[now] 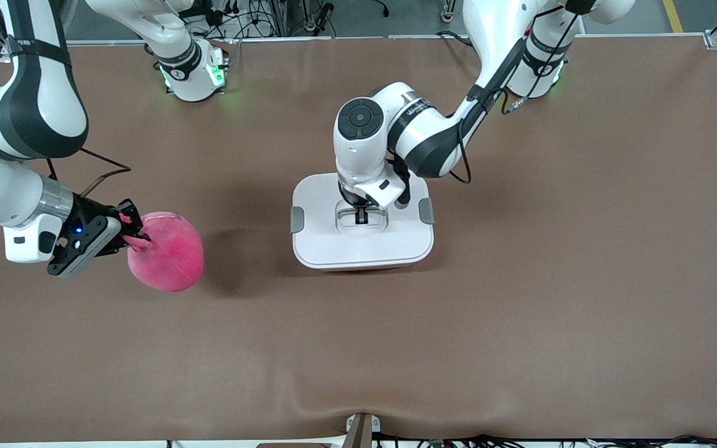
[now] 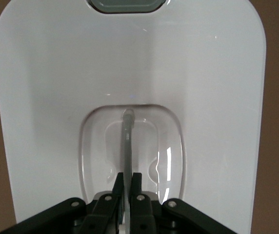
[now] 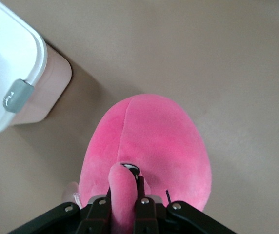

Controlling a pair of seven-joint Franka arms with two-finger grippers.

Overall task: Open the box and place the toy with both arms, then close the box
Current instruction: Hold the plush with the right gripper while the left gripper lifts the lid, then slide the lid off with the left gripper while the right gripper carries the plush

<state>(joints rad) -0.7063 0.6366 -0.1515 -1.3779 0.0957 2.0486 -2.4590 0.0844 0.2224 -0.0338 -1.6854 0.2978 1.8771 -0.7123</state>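
Observation:
The box [image 1: 361, 249] sits mid-table with its white lid [image 1: 321, 205] on and grey clips [image 1: 297, 219] at its two sides. My left gripper [image 1: 361, 215] is down in the lid's recess, shut on the clear handle [image 2: 128, 141]. The toy [image 1: 168, 252], a round bright-pink plush, is held up off the table at the right arm's end. My right gripper [image 1: 136, 236] is shut on one of the toy's protruding eye stalks [image 3: 122, 192]. The box corner and one clip [image 3: 16, 95] also show in the right wrist view.
The brown table mat [image 1: 520, 280] has a raised wrinkle near the front edge [image 1: 358, 398]. The two arm bases [image 1: 193, 74] stand lit green along the table's edge farthest from the front camera. Open mat lies between the toy and the box.

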